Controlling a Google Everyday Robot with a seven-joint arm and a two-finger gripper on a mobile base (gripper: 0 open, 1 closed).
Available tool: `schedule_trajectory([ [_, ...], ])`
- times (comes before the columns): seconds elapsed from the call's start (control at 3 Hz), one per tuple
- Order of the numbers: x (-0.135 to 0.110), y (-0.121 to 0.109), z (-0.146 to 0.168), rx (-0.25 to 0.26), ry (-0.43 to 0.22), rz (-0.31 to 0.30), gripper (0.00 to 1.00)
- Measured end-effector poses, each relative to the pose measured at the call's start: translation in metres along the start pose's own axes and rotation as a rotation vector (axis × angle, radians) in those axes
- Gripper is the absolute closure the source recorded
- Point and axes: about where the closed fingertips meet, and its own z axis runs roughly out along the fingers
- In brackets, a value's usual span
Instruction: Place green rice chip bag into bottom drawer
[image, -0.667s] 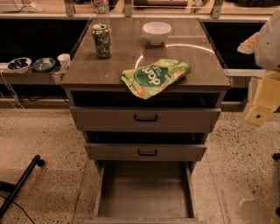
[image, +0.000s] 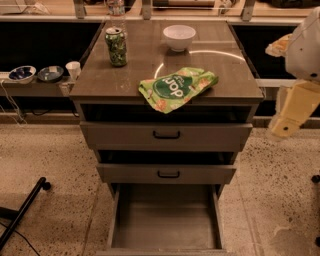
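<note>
The green rice chip bag (image: 177, 89) lies flat on the front right part of the cabinet top (image: 100, 80), and its front corner hangs slightly over the edge. The bottom drawer (image: 165, 222) is pulled open below, with a bare flat interior. My gripper (image: 290, 114) is the pale yellowish part hanging at the right of the cabinet, higher than the cabinet top. It is apart from the bag and holds nothing that I can see. The white arm (image: 306, 45) is above it.
A green patterned drink can (image: 116, 46) and a white bowl (image: 179, 37) stand at the back of the cabinet top. The two upper drawers with black handles (image: 166, 135) are slightly open. Bowls and a cup (image: 73, 69) sit on a low shelf at the left. A black pole (image: 22, 212) lies on the floor at the left.
The arm at the right has shifted slightly to the left. The bag, the can, the bowl and the drawers have not moved.
</note>
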Motion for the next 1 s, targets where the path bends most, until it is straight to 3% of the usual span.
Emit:
schedule_trajectory([
  [0.67, -0.046, 0.0, 0.084, 0.059, -0.271, -0.209, 0.0],
  [1.0, -0.058, -0.019, 0.082, 0.154, -0.301, -0.288, 0.0],
])
